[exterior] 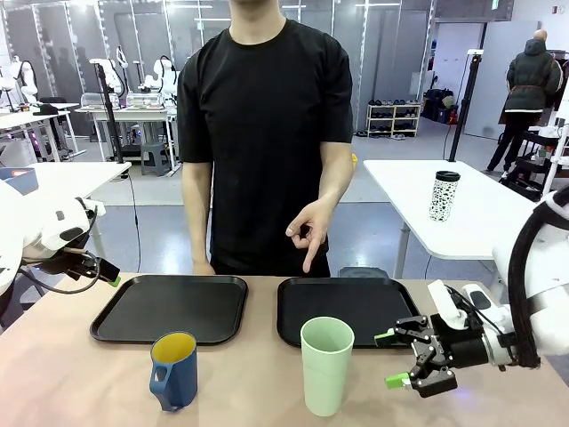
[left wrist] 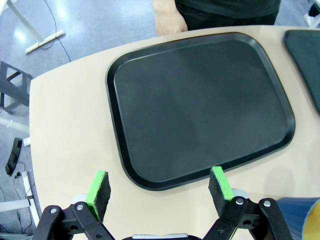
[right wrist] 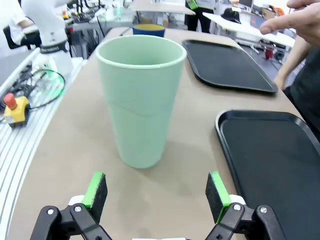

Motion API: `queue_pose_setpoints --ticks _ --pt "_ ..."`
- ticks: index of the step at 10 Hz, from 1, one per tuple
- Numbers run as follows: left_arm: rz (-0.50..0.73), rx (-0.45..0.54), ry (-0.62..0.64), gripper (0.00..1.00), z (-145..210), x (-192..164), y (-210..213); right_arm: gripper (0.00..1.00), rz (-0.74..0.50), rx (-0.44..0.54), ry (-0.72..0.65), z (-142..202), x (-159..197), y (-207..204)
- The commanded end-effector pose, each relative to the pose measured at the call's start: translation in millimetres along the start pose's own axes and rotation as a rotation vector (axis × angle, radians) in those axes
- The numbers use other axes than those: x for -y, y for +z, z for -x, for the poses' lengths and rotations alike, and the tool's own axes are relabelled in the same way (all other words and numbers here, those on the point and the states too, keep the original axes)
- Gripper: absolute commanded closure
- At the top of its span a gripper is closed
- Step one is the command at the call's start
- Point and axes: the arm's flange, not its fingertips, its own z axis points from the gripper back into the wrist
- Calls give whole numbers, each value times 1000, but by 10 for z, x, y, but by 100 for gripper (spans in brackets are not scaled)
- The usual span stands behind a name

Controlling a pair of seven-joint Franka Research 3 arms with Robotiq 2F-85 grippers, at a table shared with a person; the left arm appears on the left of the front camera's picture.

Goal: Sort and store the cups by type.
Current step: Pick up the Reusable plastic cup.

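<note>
Trays lie side by side on the table (exterior: 62,382)'s far half: the left tray (exterior: 169,307) at 12 o'clock of the mug (exterior: 174,369), the right tray (exterior: 347,307) just behind the tumbler (exterior: 326,365), whose rim overlaps that tray's near edge in the front view. Mug and tumbler stand upright on the tabletop, well apart, the tumbler at 3 o'clock of the mug. A person's hand (exterior: 309,233) points down above the right tray at 12 o'clock of the tumbler; the other hand (exterior: 203,267) rests behind the left tray. A speckled cup (exterior: 444,196) stands on a white table (exterior: 418,191) far off at 1 o'clock.

The right gripper (exterior: 391,359) hangs at 3 o'clock of the tumbler, jaws wide and holding nothing; from its wrist, bare tabletop lies between its pads (right wrist: 95,187) and the tumbler. The left gripper (left wrist: 160,186) sits at 9 o'clock of the left tray. In the front view the arm (exterior: 53,227) hides all but one green tip, so its jaws cannot be read there; its wrist view shows them wide, gripping nothing, framing the left tray's near edge.

From the right wrist the tumbler hides most of the mug: just its blue rim and yellow inside show at 12 o'clock. The left wrist view cuts the mug to a blue sliver at 5 o'clock. The right wrist view adds a red stop button (right wrist: 10,101) at 9 o'clock, off the table's edge.
</note>
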Motion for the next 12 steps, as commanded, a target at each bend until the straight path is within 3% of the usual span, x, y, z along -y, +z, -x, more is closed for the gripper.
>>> queue_pose_setpoints --ticks 1,4,6,12 --pt "-1 2 1 0 -8 -2 2 0 -4 63 6 145 -243 -42" --pt "-1 2 1 0 -8 -2 2 0 -14 212 14 256 -247 -129" --pt "-1 2 1 0 -8 -2 2 0 -43 146 -44 130 -85 -55" --pt "-1 2 1 0 -8 -2 2 0 -42 146 -61 103 -37 -122"
